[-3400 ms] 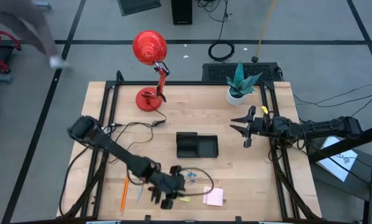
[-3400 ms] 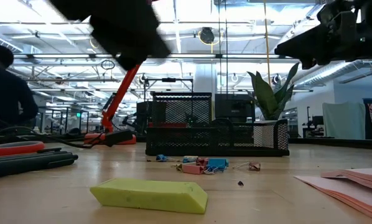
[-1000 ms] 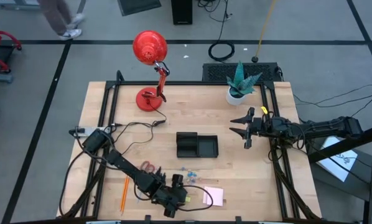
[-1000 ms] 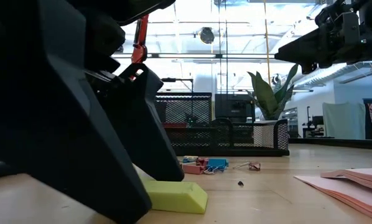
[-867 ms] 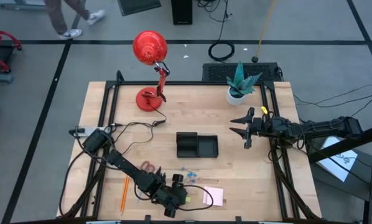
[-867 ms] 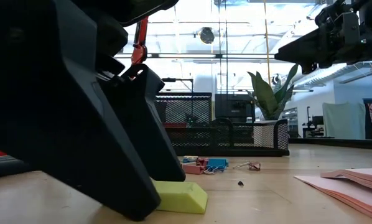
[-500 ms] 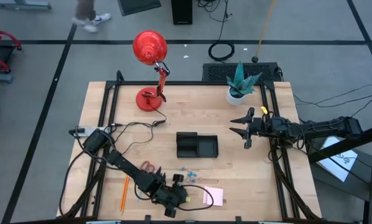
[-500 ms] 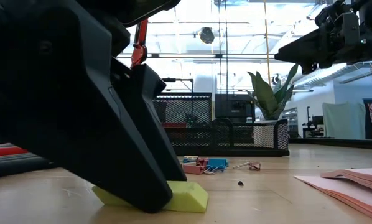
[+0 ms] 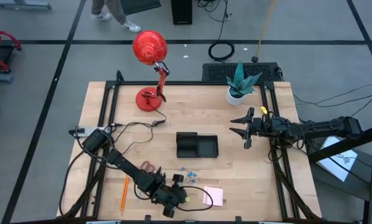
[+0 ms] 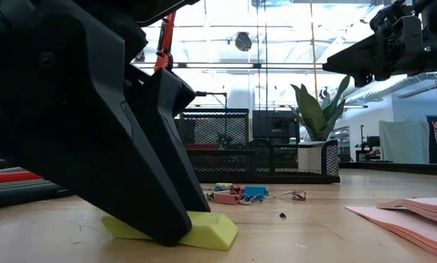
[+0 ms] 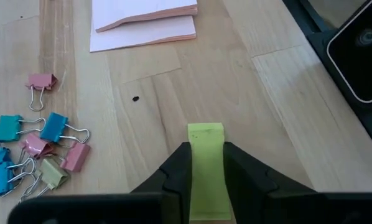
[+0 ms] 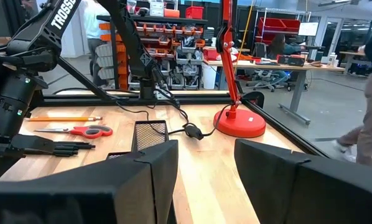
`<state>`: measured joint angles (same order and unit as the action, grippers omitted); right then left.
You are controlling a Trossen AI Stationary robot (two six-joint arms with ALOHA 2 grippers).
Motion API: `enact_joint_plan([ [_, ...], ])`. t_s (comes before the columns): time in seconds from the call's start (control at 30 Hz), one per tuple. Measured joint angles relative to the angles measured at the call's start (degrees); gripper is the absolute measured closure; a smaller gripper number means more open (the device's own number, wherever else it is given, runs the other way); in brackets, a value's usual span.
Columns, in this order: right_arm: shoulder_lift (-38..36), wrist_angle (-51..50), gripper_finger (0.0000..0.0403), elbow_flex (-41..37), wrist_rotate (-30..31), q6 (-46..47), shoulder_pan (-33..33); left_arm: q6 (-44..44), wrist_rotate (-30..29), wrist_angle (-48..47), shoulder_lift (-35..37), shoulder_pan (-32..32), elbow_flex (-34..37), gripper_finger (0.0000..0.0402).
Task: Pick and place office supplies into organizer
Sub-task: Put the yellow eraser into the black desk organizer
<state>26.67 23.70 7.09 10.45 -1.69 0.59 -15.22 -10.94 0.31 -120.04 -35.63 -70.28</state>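
Two arms are occupying the table. Left gripper (image 11: 206,177) is pressing both fingers against the yellow-green eraser (image 11: 205,149) lying on the wood, beside the binder clips (image 11: 40,152) and near the pink sticky-note pad (image 9: 214,196). Mesh organizer (image 9: 196,145) is sitting mid-table. Right gripper (image 9: 242,127) is hovering half-open, empty, beyond it.

Robotics lab: parts shelving (image 12: 173,43), workbenches (image 12: 279,65), taped floor (image 9: 43,74).

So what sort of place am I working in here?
Probably a robotics lab or workshop: shelves of red parts bins, work desks with equipment beyond the wooden table, and open ceiling trusses.
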Motion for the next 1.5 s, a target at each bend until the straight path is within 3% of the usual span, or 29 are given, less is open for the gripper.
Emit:
enact_joint_plan([
  [0.23,0.0,0.0,0.025,0.0,0.01,-0.04,0.01,2.27,0.16,-3.23,1.59,0.97,-0.28,0.032],
  [0.87,0.42,0.0,0.025,0.0,0.05,-0.04,0.0,9.56,-6.13,-11.87,16.89,4.87,-0.44,0.0322],
  [1.37,0.42,0.42,0.025,0.0,0.14,0.04,-0.01,13.59,-7.16,-16.91,18.63,19.18,-0.48,0.0323],
  [1.5,0.4,0.27,0.025,0.0,0.19,-0.01,-0.01,12.03,-2.56,-16.62,18.0,22.38,-0.49,0.0323],
])
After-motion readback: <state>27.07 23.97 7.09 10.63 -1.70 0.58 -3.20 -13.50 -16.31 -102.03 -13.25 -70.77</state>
